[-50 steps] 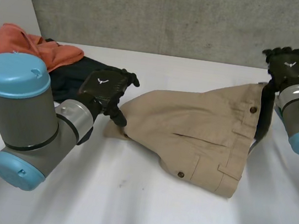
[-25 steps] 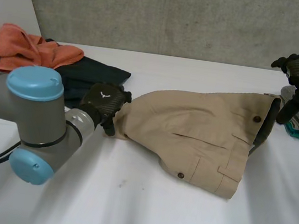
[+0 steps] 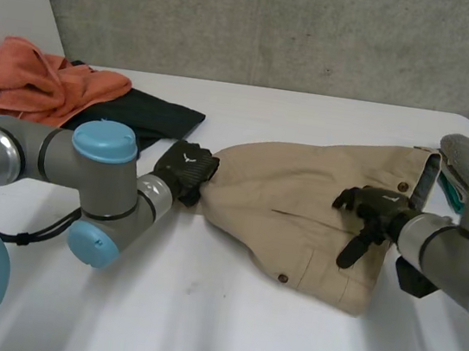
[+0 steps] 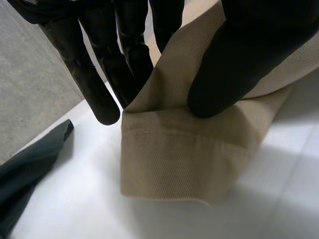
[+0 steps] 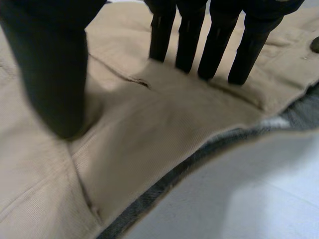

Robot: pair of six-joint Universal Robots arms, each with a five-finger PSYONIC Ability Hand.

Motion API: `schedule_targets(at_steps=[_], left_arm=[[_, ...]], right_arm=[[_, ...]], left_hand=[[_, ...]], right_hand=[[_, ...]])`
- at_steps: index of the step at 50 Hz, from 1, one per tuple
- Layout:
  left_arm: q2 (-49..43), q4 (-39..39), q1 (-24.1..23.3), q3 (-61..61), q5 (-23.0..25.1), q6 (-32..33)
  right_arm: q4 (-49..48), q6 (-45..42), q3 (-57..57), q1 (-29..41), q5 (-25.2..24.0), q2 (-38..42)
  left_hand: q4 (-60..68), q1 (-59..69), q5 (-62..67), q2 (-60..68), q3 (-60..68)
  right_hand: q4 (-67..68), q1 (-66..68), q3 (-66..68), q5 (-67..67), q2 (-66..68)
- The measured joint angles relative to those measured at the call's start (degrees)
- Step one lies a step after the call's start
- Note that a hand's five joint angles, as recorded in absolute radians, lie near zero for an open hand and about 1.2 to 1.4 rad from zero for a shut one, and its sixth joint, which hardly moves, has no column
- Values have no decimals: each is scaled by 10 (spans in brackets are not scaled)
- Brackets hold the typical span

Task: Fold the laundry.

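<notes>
1 tan shorts [image 3: 300, 207], 1 orange cloth [image 3: 38, 78], 1 dark garment [image 3: 151, 116], 1 grey cloth [image 3: 460, 153].

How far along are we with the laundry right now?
Early. Done: little; the tan shorts lie flat on the table, not yet folded over. In hand: the left hand pinches their leg hem, the right hand presses straight fingers near the waistband. Left: folding them, then the orange cloth and dark cloth behind.
</notes>
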Motion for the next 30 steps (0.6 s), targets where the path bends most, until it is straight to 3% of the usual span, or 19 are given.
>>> schedule_targets(at_steps=[1, 5, 11, 20, 30], left_arm=[[2, 3, -1, 2, -1, -1], [27, 11, -2, 0, -9, -2], [115, 16, -3, -20, -32, -6], [352, 8, 1, -65, -53, -7], [520, -64, 0, -68, -53, -8]], right_arm=[[-2, -2, -9, 8, 5, 14], [-8, -4, -29, 23, 11, 26], [-30, -16, -59, 29, 13, -25], [-23, -93, -132, 22, 13, -218], [26, -156, -219, -2, 14, -286]], left_hand=[[14, 0, 3, 13, 12], [14, 0, 3, 14, 14], [14, 0, 3, 14, 16], [17, 0, 3, 15, 17], [17, 0, 3, 15, 17]], right_hand=[[136, 134, 137, 130, 141], [398, 368, 399, 388, 406], [429, 373, 423, 406, 416], [430, 373, 423, 411, 416], [431, 373, 424, 411, 416]])
